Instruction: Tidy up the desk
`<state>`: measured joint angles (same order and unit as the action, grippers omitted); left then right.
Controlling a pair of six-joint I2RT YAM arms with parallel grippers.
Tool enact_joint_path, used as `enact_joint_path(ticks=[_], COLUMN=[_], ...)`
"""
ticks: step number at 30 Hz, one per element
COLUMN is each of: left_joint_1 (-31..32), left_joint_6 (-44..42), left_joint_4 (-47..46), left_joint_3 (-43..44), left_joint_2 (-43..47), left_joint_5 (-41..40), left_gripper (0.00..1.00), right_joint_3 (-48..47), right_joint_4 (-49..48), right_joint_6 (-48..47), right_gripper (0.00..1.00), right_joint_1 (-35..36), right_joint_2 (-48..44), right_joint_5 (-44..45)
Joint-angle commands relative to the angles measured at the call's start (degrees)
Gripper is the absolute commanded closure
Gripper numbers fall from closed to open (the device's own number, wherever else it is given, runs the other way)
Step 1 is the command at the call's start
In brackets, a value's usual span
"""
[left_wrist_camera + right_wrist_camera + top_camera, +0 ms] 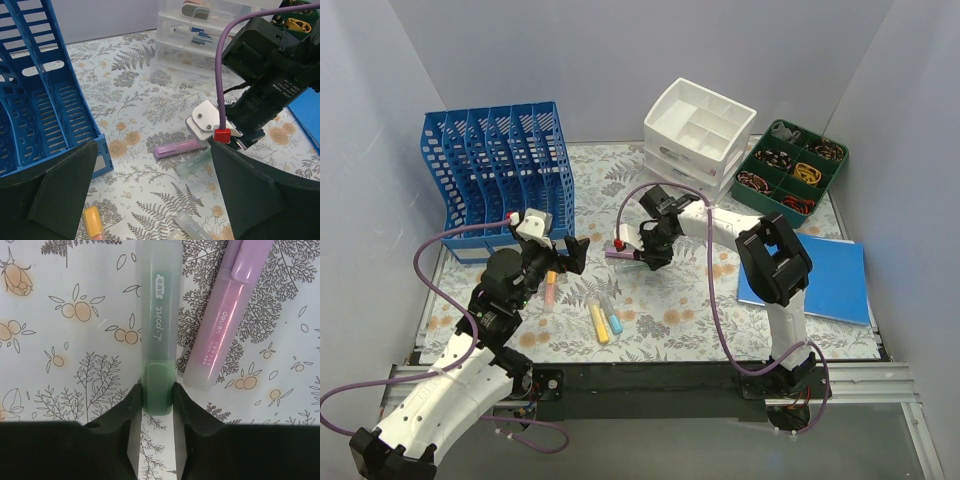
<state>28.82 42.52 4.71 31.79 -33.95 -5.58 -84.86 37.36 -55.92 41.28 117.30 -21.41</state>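
Lettering "deli" marks the purple highlighter (225,325) beside the green highlighter (157,315) gripped by right pincer (158,395); left pincer (154,150) gapes wide.

Counted on one counter (700,320): five highlighters in total, namely one orange highlighter (550,290), one yellow highlighter (599,326), one blue highlighter (614,322), one purple highlighter (225,320) and one green highlighter (157,315). Also counted: one blue file rack (500,170), one white drawer unit (698,125), one green compartment tray (841,165), one blue notebook (830,280). Two grippers: one left gripper (572,255), one right gripper (158,390).
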Motion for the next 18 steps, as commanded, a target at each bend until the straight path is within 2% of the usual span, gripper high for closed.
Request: enact_joint_path(ticks=[1, 5, 7, 12, 18], left_joint_1=[-0.3, -0.3, -0.3, -0.3, -0.3], left_joint_6=[-0.9, -0.9, -0.9, -1.0, -0.9], left_joint_4=[-0.3, -0.4, -0.4, -0.4, -0.5], left_joint_3=[0.1, 0.0, -0.1, -0.1, -0.1], left_joint_2=[0.6, 0.6, 0.6, 0.3, -0.1], left_joint_5=[-0.7, -0.8, -1.0, -1.0, -0.9], left_gripper=[0.02, 0.02, 0.02, 0.02, 0.02], right_joint_3=[2.5, 4.7, 6.2, 11.4, 8.2], right_joint_4=[-1.0, -1.1, -0.9, -0.5, 0.7], right_joint_6=[-0.4, -1.4, -3.0, -6.0, -2.6], right_gripper=[0.77, 0.89, 0.98, 0.99, 0.99], right_joint_1=[0.5, 0.4, 0.4, 0.4, -3.8], right_joint_2=[-0.6, -4.1, -6.1, -14.3, -19.7], right_joint_5=[2.5, 2.1, 1.0, -2.5, -1.3])
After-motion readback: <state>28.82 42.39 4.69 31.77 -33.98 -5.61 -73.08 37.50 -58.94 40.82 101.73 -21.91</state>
